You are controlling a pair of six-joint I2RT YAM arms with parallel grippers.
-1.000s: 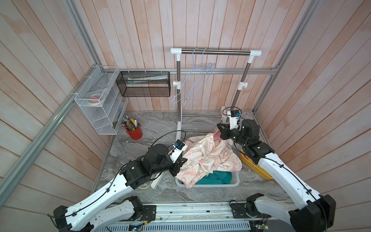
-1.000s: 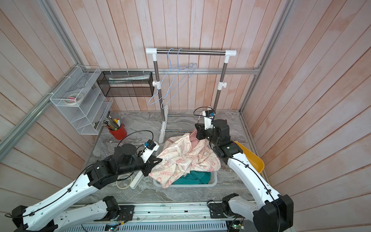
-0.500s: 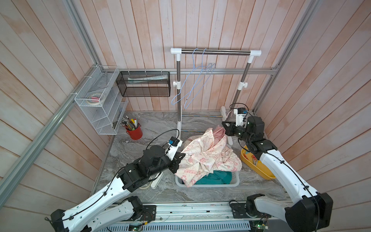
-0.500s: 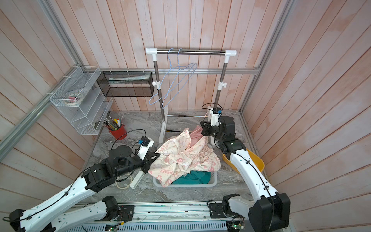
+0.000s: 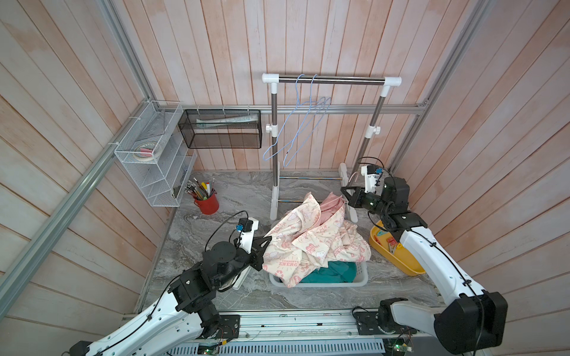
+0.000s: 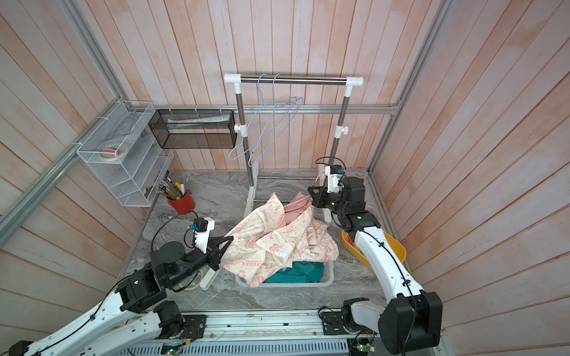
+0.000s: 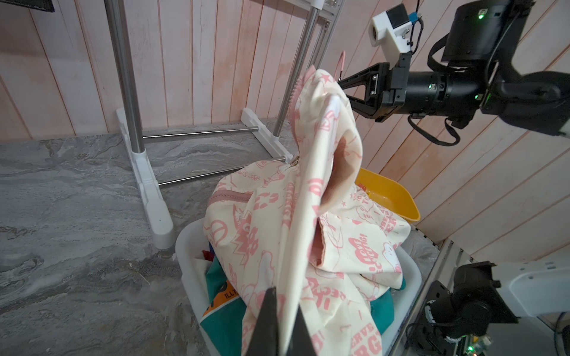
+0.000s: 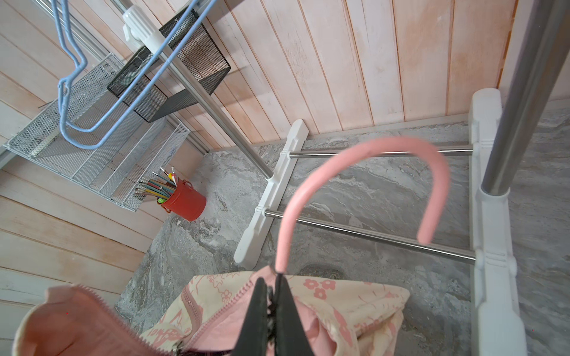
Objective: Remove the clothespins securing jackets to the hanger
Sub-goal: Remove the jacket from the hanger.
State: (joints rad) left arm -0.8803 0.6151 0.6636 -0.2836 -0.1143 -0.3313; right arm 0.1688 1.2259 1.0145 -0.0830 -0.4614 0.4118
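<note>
Cream printed jacket (image 5: 311,243) drapes crumpled over white basket (image 5: 362,276).

Basket (image 5: 362,277): middle of counter (image 5: 240,191), jackets (image 5: 311,243) piled inside.
Rack (image 5: 339,80): behind basket, hangers (image 5: 309,105) on rail.
Bin (image 5: 410,268): right of basket.
Pen cup (image 5: 207,204): left rear.

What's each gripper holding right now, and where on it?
Left gripper pinches a fabric edge of the cream jacket. Right gripper is shut on the pink hanger at the base of its hook.
</note>
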